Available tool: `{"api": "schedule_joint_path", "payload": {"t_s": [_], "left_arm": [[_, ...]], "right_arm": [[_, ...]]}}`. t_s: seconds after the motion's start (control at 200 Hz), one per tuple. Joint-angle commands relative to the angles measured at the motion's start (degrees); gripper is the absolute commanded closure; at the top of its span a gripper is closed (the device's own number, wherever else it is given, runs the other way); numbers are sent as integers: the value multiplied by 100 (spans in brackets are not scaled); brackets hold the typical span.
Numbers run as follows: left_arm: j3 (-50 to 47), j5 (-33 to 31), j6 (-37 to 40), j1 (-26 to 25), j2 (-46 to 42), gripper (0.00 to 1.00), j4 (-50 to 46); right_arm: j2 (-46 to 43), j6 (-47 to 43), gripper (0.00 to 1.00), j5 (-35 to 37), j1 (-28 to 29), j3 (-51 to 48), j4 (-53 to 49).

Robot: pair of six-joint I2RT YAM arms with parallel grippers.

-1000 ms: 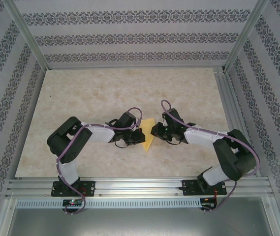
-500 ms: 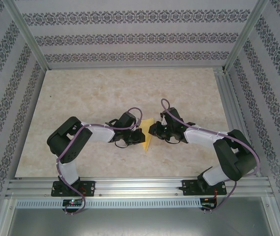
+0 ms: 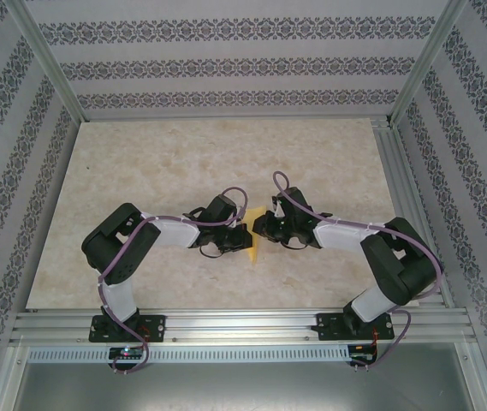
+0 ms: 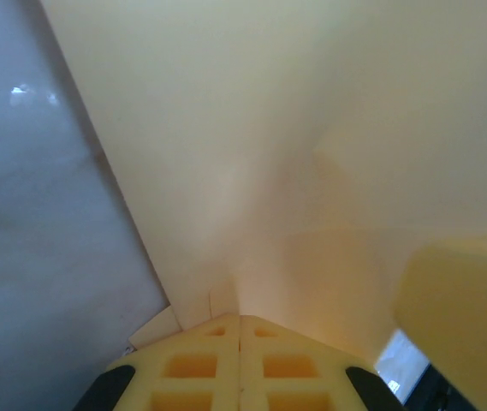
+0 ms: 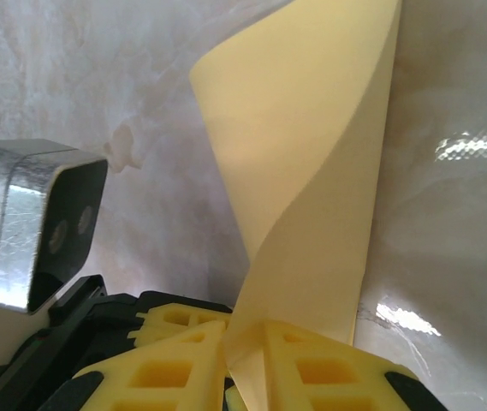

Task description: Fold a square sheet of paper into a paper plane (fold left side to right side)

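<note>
Left gripper (image 4: 240, 319) and right gripper (image 5: 243, 332) each pinch the paper plane (image 5: 311, 128) — marble table (image 3: 183, 154) beneath.

The table (image 3: 183, 154) is a pale, marbled beige slab, glossy enough to throw back bright glints just beside the right gripper (image 3: 258, 227). On it lies the yellow paper (image 3: 252, 247), a narrow folded piece set between that gripper and the left gripper (image 3: 244, 233), both pinching it. Ahead of the right gripper's fingers it curls up off the surface. Its end on the near side of the two grippers seems to rest flat — the overhead view is too small to be sure.
</note>
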Motion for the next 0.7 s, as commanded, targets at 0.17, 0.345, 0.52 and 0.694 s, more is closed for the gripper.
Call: {"api": "schedule_joint_path", "payload": {"t_s": [0.17, 0.345, 0.52, 0.694], "left_arm": [[-90, -269, 139, 41, 84, 92, -146], [-179, -313, 110, 39, -11, 93, -124], [-254, -338, 78, 41, -53, 96, -98], [-413, -397, 68, 41, -123, 97, -68]], "right_arm": [[162, 15, 81, -18, 90, 130, 386], [232, 14, 81, -35, 117, 131, 571], [385, -35, 81, -114, 182, 238, 610], [364, -183, 82, -115, 201, 265, 396]]}}
